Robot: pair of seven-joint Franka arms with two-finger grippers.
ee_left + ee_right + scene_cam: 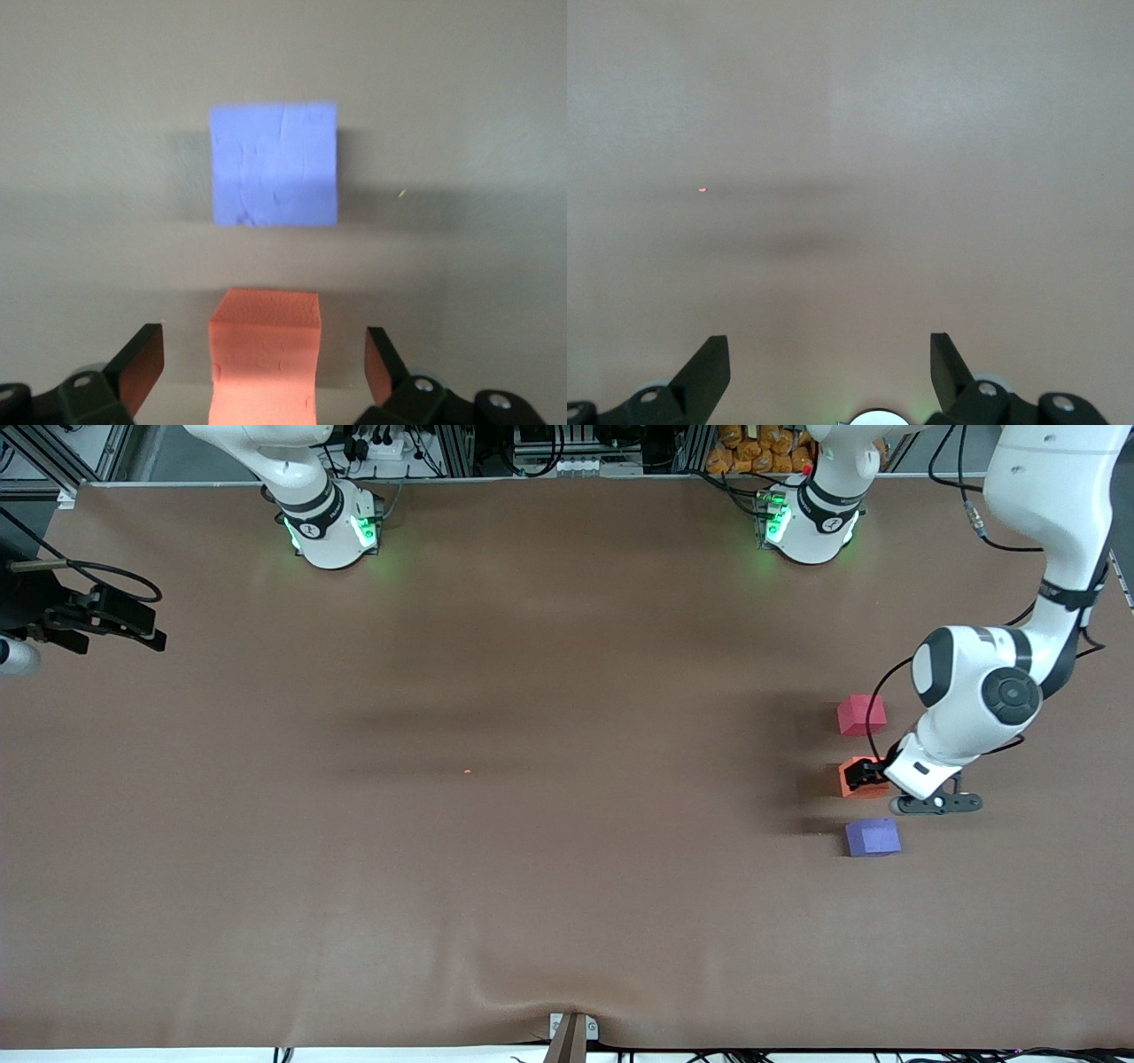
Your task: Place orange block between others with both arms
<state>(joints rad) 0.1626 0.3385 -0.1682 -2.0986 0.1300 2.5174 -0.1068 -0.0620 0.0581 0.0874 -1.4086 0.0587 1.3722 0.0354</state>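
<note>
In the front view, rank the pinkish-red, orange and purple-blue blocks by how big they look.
1. Purple-blue block, slightly largest, though nearest the camera.
2. Pinkish-red block, nearly alike.
3. Orange block, smallest showing only because the open left gripper partly covers it.

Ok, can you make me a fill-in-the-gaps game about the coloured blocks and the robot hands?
1. The orange block sits between the pinkish-red block and the ____ block.
2. The left gripper has its fingers ____ around the orange block.
3. The block nearest the front camera is ____.

Missing words: purple-blue; open; purple-blue
</note>
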